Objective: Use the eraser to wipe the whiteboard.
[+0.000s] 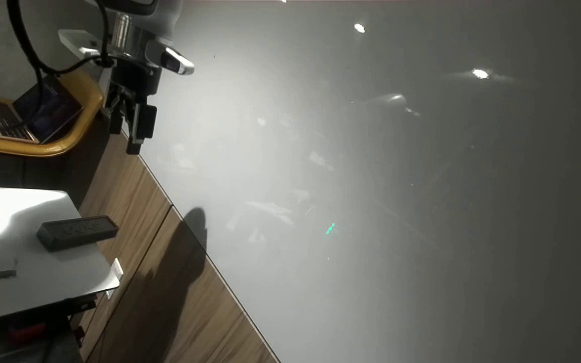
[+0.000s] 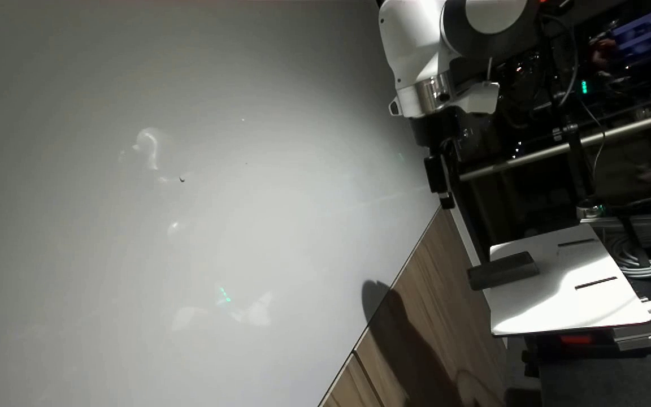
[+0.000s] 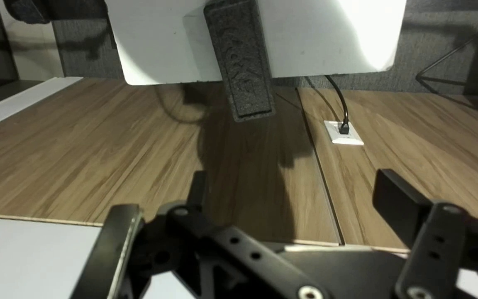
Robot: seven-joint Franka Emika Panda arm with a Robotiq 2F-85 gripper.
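The eraser, a dark oblong block, lies on a small white table and juts past its edge toward the wood panelling. It also shows in an exterior view as the eraser, and at the top of the wrist view as the eraser. The whiteboard, also the whiteboard, is a huge glossy panel with glare; one tiny dark mark is visible. Near the board's lower edge, above the table and apart from the eraser, hangs my gripper. In the wrist view the gripper stands wide open, with nothing between its fingers.
Wood panelling runs below the board, with a white socket and a plugged-in cable. A yellow chair holding a laptop stands beside the arm. A metal bar crosses behind the table.
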